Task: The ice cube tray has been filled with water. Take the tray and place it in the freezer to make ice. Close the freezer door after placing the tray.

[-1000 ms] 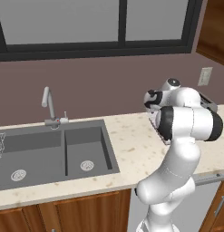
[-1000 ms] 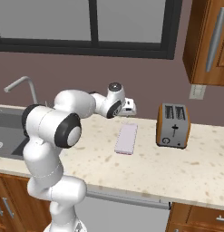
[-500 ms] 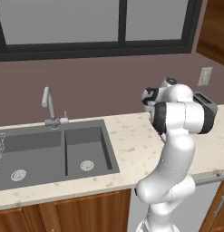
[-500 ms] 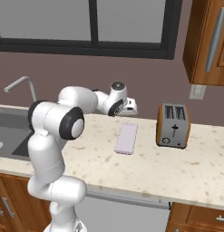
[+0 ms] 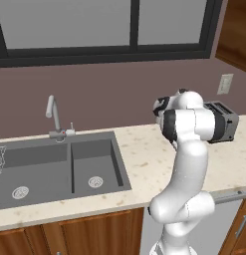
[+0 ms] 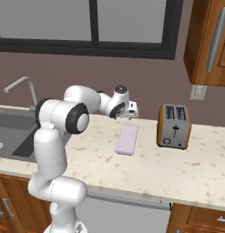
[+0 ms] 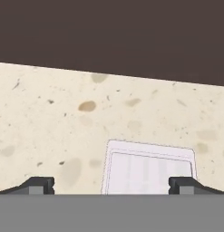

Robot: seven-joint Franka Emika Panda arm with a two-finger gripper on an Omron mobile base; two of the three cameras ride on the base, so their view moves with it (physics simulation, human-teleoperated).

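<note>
Two pincer (image 7: 111, 183) fingers wide, empty.

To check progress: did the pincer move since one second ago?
Yes. In the right base view the pincer has shifted slightly right, toward the toaster, above the ice cube tray.

Clearance listing, for your approach:

- Tabletop (image 6: 145, 170): bare speckled stone on all 4 sides of the ice cube tray (image 6: 126, 139); you have free room to its left, front and back.
- Toaster (image 6: 174, 126): upright obstacle to the tray's right, apart from it, with a bare strip between.
- Wall (image 7: 109, 31): closes off the far edge behind the tray.
- Hand (image 7: 111, 185): fingers spread wide, poised above the tray's far end, nothing between them and it.
- Sink (image 5: 55, 172): open basin well to the left.
</note>
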